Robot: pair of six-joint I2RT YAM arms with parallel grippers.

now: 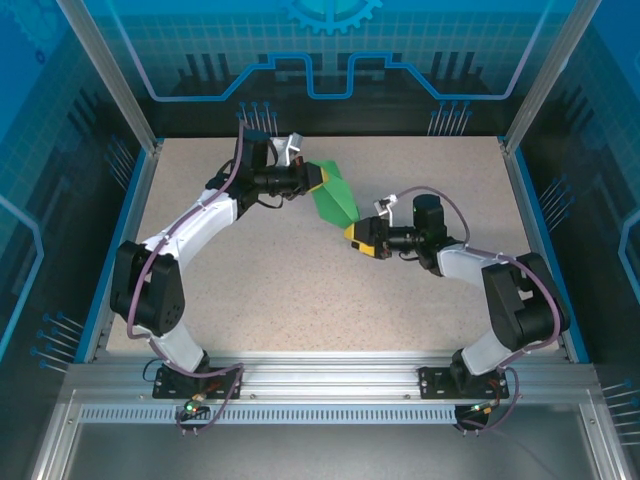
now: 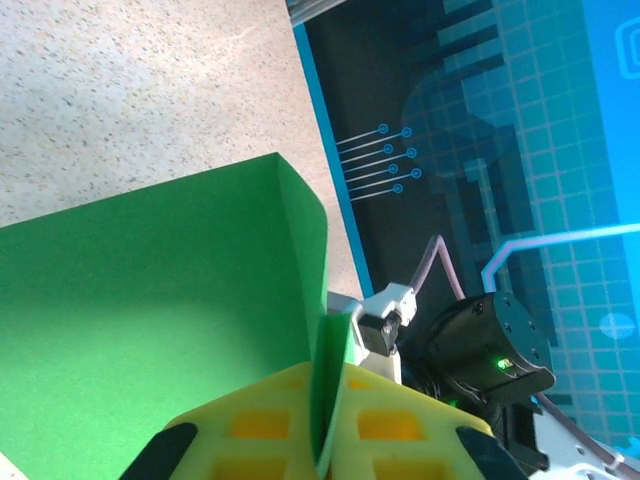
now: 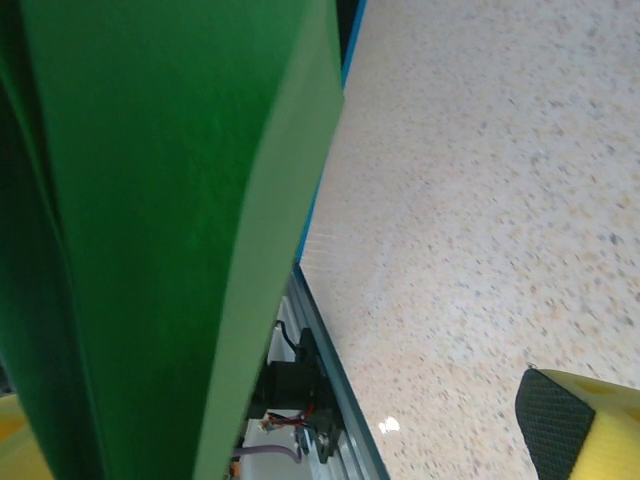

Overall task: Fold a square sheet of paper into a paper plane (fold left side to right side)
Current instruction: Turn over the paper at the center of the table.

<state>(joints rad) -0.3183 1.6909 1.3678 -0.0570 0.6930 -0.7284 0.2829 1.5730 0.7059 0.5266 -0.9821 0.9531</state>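
Green paper (image 2: pixel 150 330) clamped tight by the left gripper (image 2: pixel 325 420); right gripper (image 1: pixel 363 239) spread wide, gripping nothing

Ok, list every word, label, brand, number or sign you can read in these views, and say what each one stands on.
There is no readable text.
The green sheet of paper is plain, with no print on it.
The blue wall panels carry only a gear shape, a grid and circuit-style lines, with no letters or digits.
The speckled table bears no markings.
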